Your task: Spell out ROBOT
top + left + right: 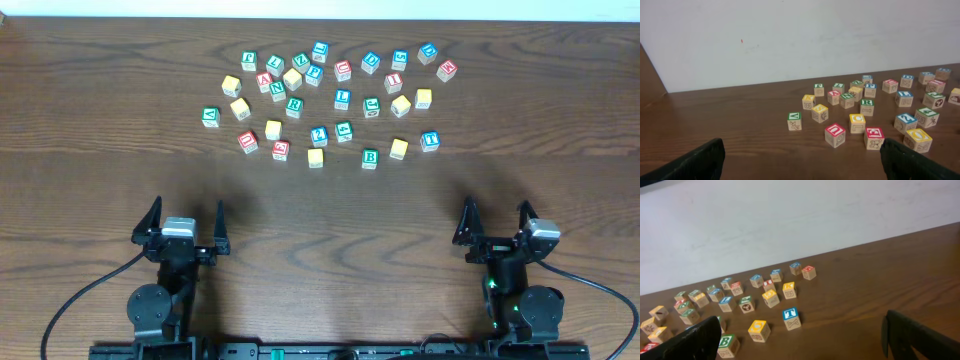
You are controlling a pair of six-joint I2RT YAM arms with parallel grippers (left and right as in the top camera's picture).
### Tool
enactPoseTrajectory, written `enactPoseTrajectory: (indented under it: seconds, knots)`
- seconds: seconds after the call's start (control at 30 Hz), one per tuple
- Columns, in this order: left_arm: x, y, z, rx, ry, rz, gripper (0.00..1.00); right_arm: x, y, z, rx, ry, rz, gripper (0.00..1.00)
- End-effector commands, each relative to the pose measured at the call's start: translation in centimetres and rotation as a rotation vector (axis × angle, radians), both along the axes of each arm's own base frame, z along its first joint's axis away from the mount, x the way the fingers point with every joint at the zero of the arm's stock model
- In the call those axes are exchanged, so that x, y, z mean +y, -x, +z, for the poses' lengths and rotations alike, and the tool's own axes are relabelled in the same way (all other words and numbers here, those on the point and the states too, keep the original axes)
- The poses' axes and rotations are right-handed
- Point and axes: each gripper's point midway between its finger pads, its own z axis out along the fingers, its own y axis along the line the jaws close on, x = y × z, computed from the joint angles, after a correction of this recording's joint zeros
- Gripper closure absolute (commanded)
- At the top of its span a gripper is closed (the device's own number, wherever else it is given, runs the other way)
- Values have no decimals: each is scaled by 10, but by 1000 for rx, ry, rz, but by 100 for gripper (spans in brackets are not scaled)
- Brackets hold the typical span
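Several wooden letter blocks lie scattered at the far middle of the brown table (100,150). A green B (369,157), a blue T (430,141), a yellow O (399,149) and a green R (293,106) are among them. The right wrist view shows the T (790,318), the yellow O (759,330) and the B (728,345). The left wrist view shows the R (867,106). My left gripper (187,215) (802,165) is open and empty at the near left. My right gripper (495,215) (802,340) is open and empty at the near right. Both are well short of the blocks.
A white wall (790,40) stands behind the table's far edge. Bare wood lies between the grippers and the nearest row of blocks. Black cables (80,300) run from the grippers toward the front edge.
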Motion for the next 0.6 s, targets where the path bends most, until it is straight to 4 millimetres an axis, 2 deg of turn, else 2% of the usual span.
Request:
enactPoseTrajectory:
  seconds: [0.0,0.2,0.57]
  knots:
    - [-2,3,26,-48,25,-7,2,-2,0,2,-10,26,-5,1]
    - [-1,0,39,-25,29,-7,2,-1,1,6,-22,26,-5,1]
    - [0,-21,61,66,35,-6,3,-1,3,25,-58,26,-5,1]
